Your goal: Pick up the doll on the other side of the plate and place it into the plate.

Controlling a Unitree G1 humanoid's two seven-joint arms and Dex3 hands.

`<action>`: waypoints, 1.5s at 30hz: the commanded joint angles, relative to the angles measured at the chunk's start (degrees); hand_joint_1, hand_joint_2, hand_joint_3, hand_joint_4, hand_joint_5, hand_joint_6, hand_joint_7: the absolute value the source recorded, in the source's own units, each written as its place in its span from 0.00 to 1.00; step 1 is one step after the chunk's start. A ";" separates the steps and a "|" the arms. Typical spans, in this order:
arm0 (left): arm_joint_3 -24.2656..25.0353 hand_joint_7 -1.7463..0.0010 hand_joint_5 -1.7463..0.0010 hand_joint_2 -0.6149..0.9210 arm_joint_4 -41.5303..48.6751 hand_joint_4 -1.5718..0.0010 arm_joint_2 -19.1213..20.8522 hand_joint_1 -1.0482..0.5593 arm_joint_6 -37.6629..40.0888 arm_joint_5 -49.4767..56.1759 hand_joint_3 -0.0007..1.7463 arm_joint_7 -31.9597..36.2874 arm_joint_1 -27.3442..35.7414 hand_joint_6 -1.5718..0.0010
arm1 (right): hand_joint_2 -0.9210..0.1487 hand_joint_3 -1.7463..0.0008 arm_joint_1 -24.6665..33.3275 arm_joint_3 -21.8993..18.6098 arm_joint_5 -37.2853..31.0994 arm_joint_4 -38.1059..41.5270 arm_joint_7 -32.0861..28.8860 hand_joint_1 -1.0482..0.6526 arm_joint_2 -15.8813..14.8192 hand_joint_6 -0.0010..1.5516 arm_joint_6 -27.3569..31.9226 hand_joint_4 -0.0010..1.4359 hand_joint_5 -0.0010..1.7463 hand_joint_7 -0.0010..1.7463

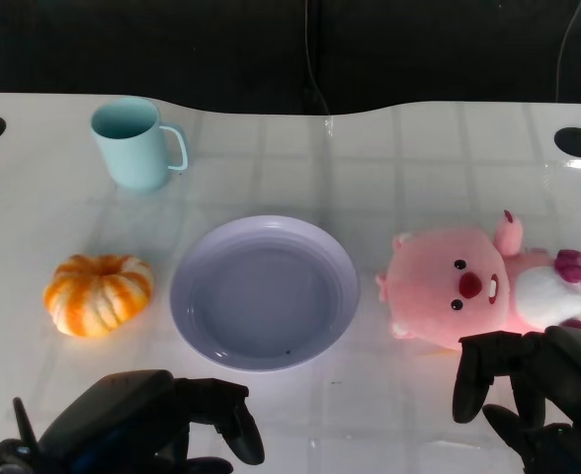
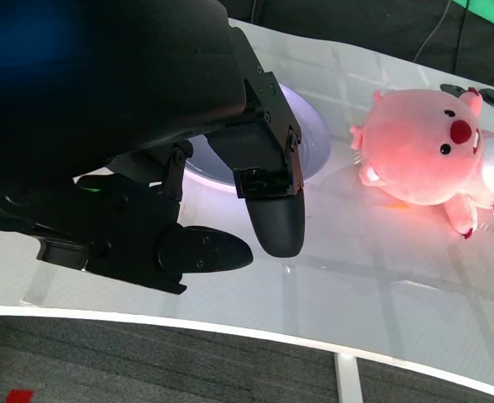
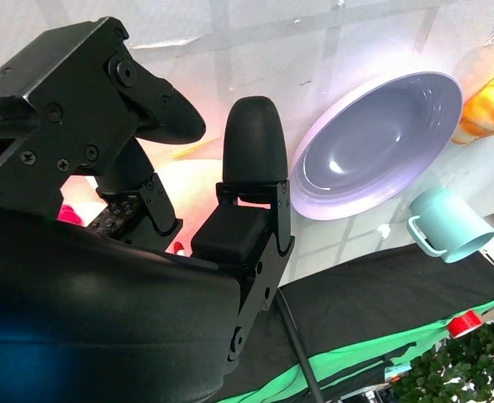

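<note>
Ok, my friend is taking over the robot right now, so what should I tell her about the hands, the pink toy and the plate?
Left hand: open, holding nothing, low at the near edge in front of the round lavender plate.
Right hand: fingers nearly closed, just in front of the pink plush doll, no grasp yet.
Doll: lying on the white table, beside the plate on the right hand's side.
Plate: nothing in it.
Also there: striped orange pumpkin toy and light blue mug, not part of the job.
Done: nothing yet.
Left: grip the doll, lift it, put it in the plate.
</note>
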 commanded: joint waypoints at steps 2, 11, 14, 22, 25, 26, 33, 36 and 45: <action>0.48 0.47 0.09 1.00 -0.05 0.58 0.69 0.54 0.32 -0.06 0.21 -0.37 -0.66 0.53 | 0.54 0.28 -0.56 -0.28 -0.05 0.09 -0.02 0.59 -0.78 0.54 0.03 0.59 1.00 0.73; 0.47 0.47 0.07 1.00 0.39 0.57 0.64 0.54 -0.20 -0.21 0.20 -0.07 -0.72 0.53 | 0.55 0.27 -0.48 -0.29 0.01 0.10 -0.35 0.60 -0.59 0.54 -0.10 0.60 0.98 0.72; 0.45 0.47 0.07 1.00 0.16 0.58 0.77 0.54 0.14 -0.01 0.20 -0.30 -0.73 0.53 | 0.55 0.27 -0.40 -0.27 -0.09 -0.17 -0.26 0.60 -0.55 0.54 0.22 0.60 0.98 0.72; 0.56 0.46 0.07 1.00 0.23 0.57 0.78 0.54 -0.09 -0.14 0.20 -0.17 -0.64 0.54 | 0.55 0.27 -0.45 -0.30 0.06 -0.11 -0.21 0.60 -0.44 0.54 0.27 0.59 0.98 0.72; 0.58 0.46 0.07 1.00 0.23 0.58 0.85 0.54 0.01 -0.20 0.20 -0.33 -0.68 0.54 | 0.54 0.27 -0.48 -0.33 -0.14 -0.19 -0.24 0.59 -0.46 0.54 0.42 0.59 1.00 0.73; 0.58 0.46 0.07 1.00 0.23 0.58 0.87 0.54 0.02 -0.20 0.20 -0.35 -0.70 0.54 | 0.54 0.28 -0.51 -0.37 -0.25 -0.15 -0.43 0.59 -0.48 0.53 0.24 0.58 0.99 0.73; 0.79 0.47 0.09 1.00 0.74 0.57 0.89 0.54 -0.98 -0.41 0.20 0.05 -0.70 0.53 | 0.38 0.46 -0.54 -1.75 1.06 -1.27 -1.44 0.59 1.33 0.55 2.34 0.59 0.77 0.52; 0.87 0.47 0.09 1.00 0.67 0.57 0.86 0.54 -0.88 -0.48 0.20 -0.07 -0.63 0.53 | 0.24 0.64 -0.64 -2.52 1.61 -0.94 -2.90 0.58 1.61 0.57 1.26 0.58 0.63 0.34; 0.90 0.46 0.08 1.00 0.58 0.57 0.81 0.54 -0.70 -0.61 0.20 -0.21 -0.65 0.53 | 0.05 0.90 -1.84 -3.92 -3.44 0.32 -8.40 0.46 0.61 0.46 -0.02 0.43 0.32 0.03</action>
